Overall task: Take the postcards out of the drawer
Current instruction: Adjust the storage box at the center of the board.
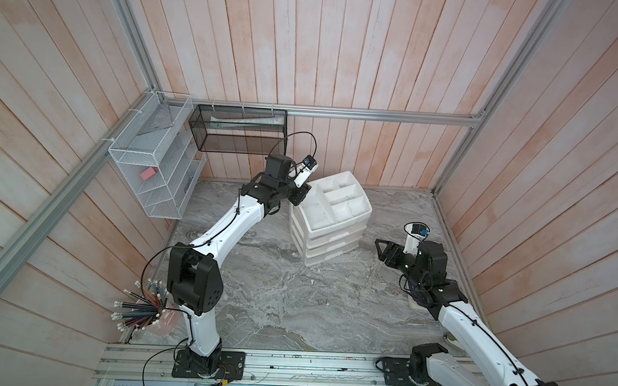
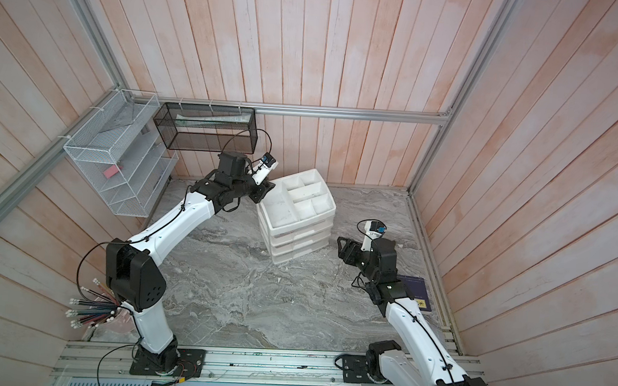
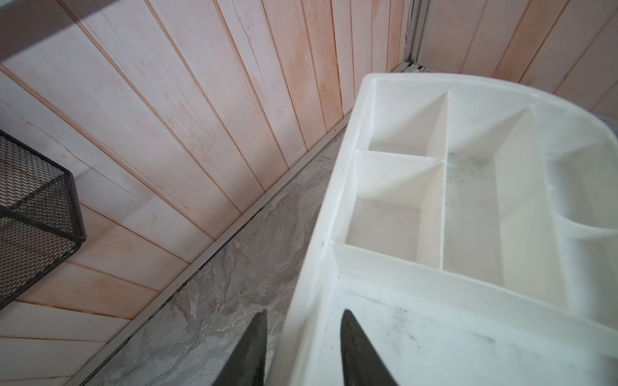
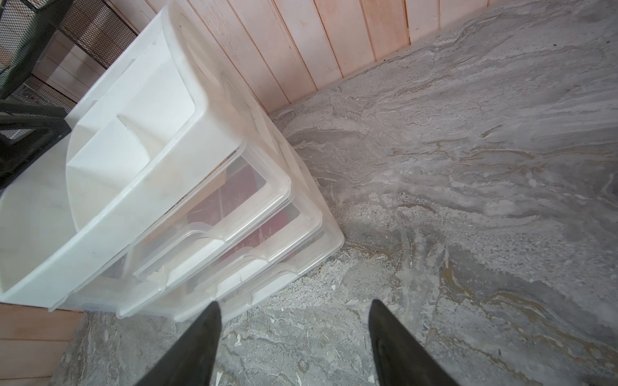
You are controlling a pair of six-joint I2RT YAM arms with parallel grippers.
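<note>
Two drawers show red postcards (image 4: 234, 192) through their cloudy fronts: top drawer (image 4: 182, 249) and middle drawer (image 4: 257, 267). There are faint white marks on the red. I can't make out the cream card. The cards lie flat, but their long axis is unreadable through the plastic. All the drawers look shut, so nothing is out yet.

Key relation: the handles are on the front of the drawer unit (image 1: 330, 217), the side facing the robot. The right gripper (image 4: 296, 303) sits well above the marble tabletop (image 4: 468, 167), just off the unit's front right corner, near it but not touching. Its fingers stand wide apart with nothing between them. My read is that the right arm is the nearer one for the handles. It needs to shift across to a handle, then pull straight out along the slide.

The left gripper (image 3: 305, 314) is at the unit's left side, one finger outside the top tray (image 3: 468, 200) rim and one inside. A sliver of tabletop shows beside the outer finger, so I read it as not clamped. It is probably there to brace the unit. Risk: a light unit slides if it isn't held.
</note>
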